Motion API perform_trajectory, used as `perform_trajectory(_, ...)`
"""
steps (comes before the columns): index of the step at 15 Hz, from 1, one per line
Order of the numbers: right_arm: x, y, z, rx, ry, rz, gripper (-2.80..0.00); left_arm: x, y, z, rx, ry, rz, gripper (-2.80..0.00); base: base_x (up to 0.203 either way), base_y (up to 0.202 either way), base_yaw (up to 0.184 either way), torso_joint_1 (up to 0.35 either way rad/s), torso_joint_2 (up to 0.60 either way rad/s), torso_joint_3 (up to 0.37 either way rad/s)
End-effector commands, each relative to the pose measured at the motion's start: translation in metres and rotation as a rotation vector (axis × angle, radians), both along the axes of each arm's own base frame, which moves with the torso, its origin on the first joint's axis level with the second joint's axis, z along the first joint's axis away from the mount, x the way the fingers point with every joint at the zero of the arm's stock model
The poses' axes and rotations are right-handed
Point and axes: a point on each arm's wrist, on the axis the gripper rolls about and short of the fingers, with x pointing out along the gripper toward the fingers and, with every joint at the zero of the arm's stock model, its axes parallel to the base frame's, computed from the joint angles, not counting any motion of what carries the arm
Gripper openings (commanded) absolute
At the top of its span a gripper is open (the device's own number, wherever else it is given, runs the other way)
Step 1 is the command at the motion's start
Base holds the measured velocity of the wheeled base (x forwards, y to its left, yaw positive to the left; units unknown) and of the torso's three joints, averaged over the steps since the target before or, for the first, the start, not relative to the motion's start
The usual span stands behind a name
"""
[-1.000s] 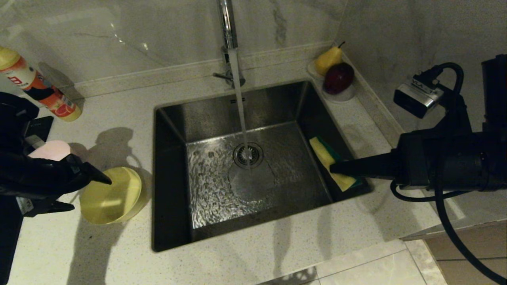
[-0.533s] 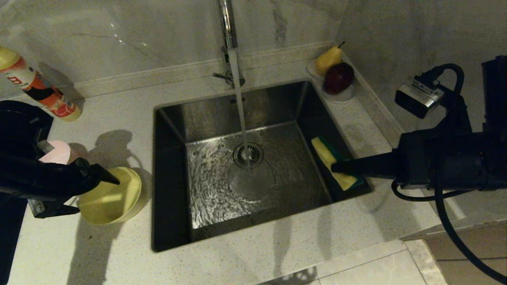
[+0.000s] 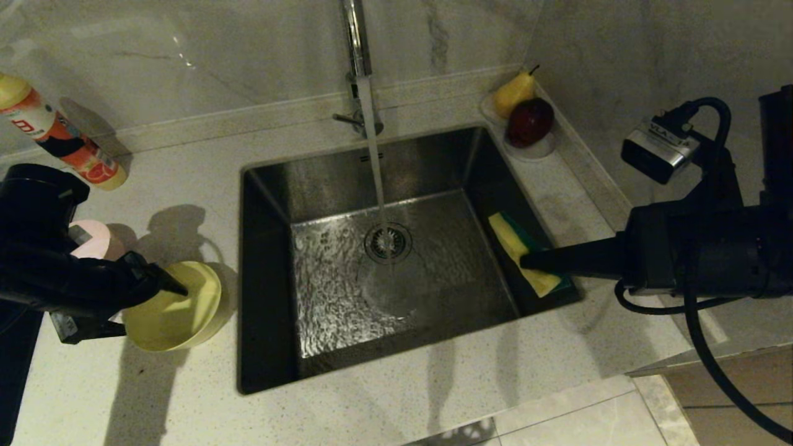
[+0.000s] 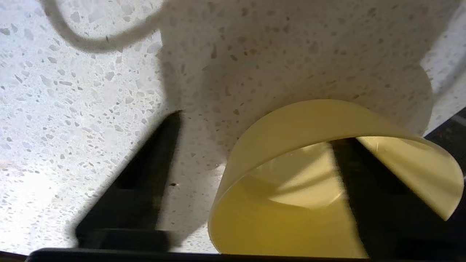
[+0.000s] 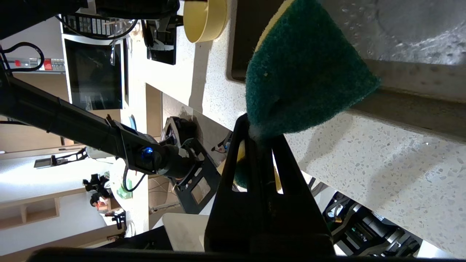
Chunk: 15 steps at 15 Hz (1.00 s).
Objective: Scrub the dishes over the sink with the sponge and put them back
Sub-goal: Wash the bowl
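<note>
A yellow bowl stands on the counter left of the sink. My left gripper straddles the bowl's near wall, open: one finger is inside the bowl, the other outside on the counter side with a gap to the wall. A pink bowl shows partly behind my left arm. My right gripper hovers over the sink's right edge, shut on the sponge, whose green face fans out past the fingertips. Water runs from the tap onto the drain.
A dish-soap bottle stands at the back left of the counter. A white dish with a pear and a dark red fruit sits in the back right corner by the wall. The counter's front edge runs just below the sink.
My left gripper has edged rightward onto the yellow bowl, its upper finger now reaching a little farther inside the rim. The right gripper and sponge have stayed put.
</note>
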Motion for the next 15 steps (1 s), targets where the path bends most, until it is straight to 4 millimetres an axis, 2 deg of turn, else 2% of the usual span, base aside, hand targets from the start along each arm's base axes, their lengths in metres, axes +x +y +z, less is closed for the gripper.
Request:
perform_trajectory(1, -0.001, 0.0, 0.001, 0.004, 0.0, 0.003, -2.8, 0.002, 0.0, 0.002, -0.017, -0.008, 0.027, -2.8, 0.0, 0.0, 0.0, 0.0, 0.0, 0.0)
perform_trajectory(10, -0.002, -0.001, 0.004, 0.009, -0.011, 0.002, -2.8, 0.0, 0.0, 0.011, -0.013, -0.05, 0.038, -2.8, 0.0, 0.0, 0.0, 0.0, 0.0, 0.0)
perform_trajectory(12, -0.003, -0.002, 0.004, 0.009, -0.009, 0.001, -2.8, -0.006, -0.001, 0.026, -0.034, -0.108, 0.074, -2.8, 0.0, 0.0, 0.0, 0.0, 0.0, 0.0)
perform_trajectory(15, -0.003, -0.002, 0.002, 0.007, -0.005, 0.003, -2.8, -0.027, -0.008, 0.065, -0.049, -0.258, 0.082, -2.8, 0.0, 0.0, 0.0, 0.0, 0.0, 0.0)
